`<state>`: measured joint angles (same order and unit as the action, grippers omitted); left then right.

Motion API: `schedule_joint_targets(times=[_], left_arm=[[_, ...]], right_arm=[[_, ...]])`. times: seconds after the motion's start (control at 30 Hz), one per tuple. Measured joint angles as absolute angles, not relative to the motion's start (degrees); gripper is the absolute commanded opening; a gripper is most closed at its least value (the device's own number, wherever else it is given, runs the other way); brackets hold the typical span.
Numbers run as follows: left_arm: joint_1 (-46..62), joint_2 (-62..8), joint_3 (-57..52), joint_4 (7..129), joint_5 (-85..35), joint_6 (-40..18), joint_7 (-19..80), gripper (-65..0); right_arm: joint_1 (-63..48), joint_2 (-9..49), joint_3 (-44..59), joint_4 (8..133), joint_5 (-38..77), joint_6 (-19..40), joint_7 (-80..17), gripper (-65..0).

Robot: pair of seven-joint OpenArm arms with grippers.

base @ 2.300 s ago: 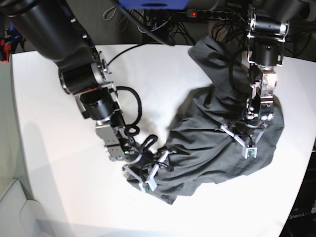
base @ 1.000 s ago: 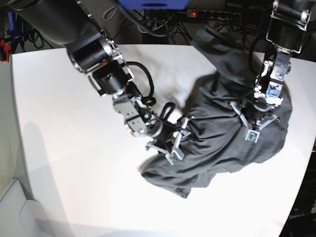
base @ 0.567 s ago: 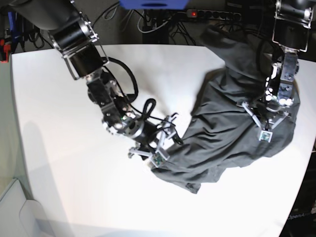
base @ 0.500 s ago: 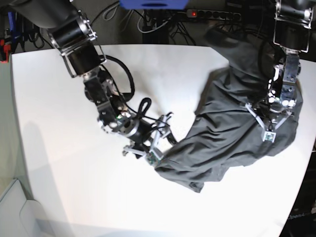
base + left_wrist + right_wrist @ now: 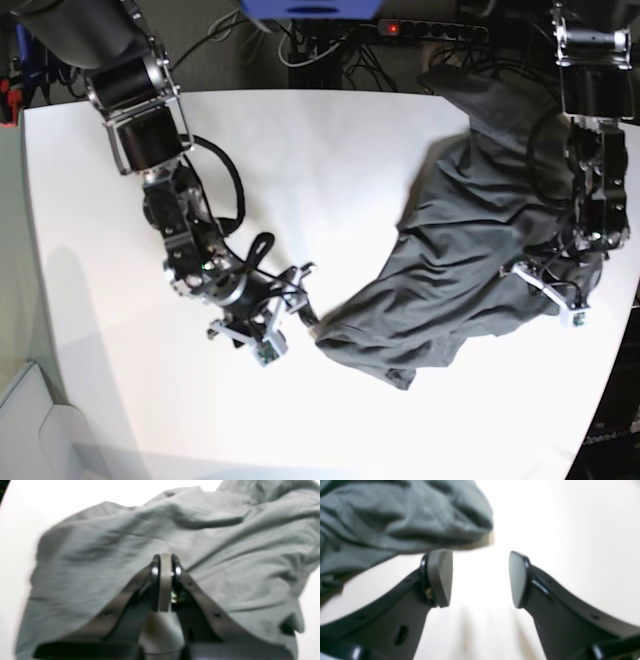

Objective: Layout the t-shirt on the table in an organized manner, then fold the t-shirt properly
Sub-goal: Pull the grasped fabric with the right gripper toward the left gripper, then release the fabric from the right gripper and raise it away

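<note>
While bunched on the table's (image 5: 120, 180) right half, lay unspread: t-shirt (image 5: 470, 260). Left gripper (image 5: 163, 562) pressed together, grip on cloth unclear; right gripper (image 5: 480, 578) spread empty beside hem. Best pinched low, pulled outward gently.

Both arms are black with silver clamp rings at the joints and looping black cables. The right gripper (image 5: 480, 580) has black curved fingers drilled with small holes, tipped with grey pads (image 5: 440, 577). The left gripper (image 5: 163, 582) looks the same, with shiny black rims
</note>
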<state>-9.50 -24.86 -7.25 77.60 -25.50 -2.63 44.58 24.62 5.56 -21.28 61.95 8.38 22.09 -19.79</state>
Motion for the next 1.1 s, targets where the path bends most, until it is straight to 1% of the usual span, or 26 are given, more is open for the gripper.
schedule_joint_targets(times=[0.27, 0.4, 0.47, 0.53, 0.6, 0.73, 0.77, 0.8, 0.97, 1.1], left_arm=[[-8.8, -12.3, -7.0, 74.4, -15.4, -2.8, 45.5, -64.7], [-10.9, -7.8, -7.0, 71.5, -9.7, -3.0, 44.8, -64.7], [-11.6, -6.7, -7.1, 69.4, -8.3, -3.0, 43.4, -64.7], [-11.8, -6.7, -5.9, 68.2, -7.5, -2.9, 42.1, -64.7], [-11.6, -7.6, -2.4, 68.2, -6.9, -2.2, 41.2, -64.7], [-9.5, -10.2, 3.7, 69.8, -6.9, -2.1, 38.9, -64.7], [-8.7, -10.8, 4.5, 70.7, -7.1, -2.2, 38.6, -64.7], [-7.7, -11.4, 4.9, 71.8, -7.3, -2.6, 38.5, -64.7], [-2.8, -14.7, 5.3, 77.6, -8.2, -3.2, 39.3, -64.7], [-0.2, -17.4, 5.2, 80.6, -8.6, -3.6, 40.3, -64.7]], right_arm=[[33.0, 4.1, -21.3, 49.5, 8.2, 22.3, -19.7, -28.8], [34.4, 3.8, -21.3, 48.0, 8.4, 22.3, -19.4, -28.8], [34.6, 3.8, -21.3, 48.0, 8.4, 22.3, -19.5, -28.8], [35.0, 3.8, -21.3, 48.0, 8.3, 22.3, -19.6, -28.8], [36.0, 3.7, -21.3, 47.9, 8.4, 22.3, -19.7, -28.8], [37.3, 1.6, -21.4, 47.9, 8.4, 22.5, -19.2, -28.8], [37.4, 1.3, -21.4, 47.8, 8.4, 23.5, -19.3, -28.8], [37.4, 0.9, -21.4, 47.8, 8.4, 24.4, -19.6, -28.8], [37.5, -0.2, -21.5, 47.6, 8.4, 24.4, -19.3, -28.8], [37.3, -0.2, -26.4, 47.5, 7.9, 24.3, -18.9, -28.8]])
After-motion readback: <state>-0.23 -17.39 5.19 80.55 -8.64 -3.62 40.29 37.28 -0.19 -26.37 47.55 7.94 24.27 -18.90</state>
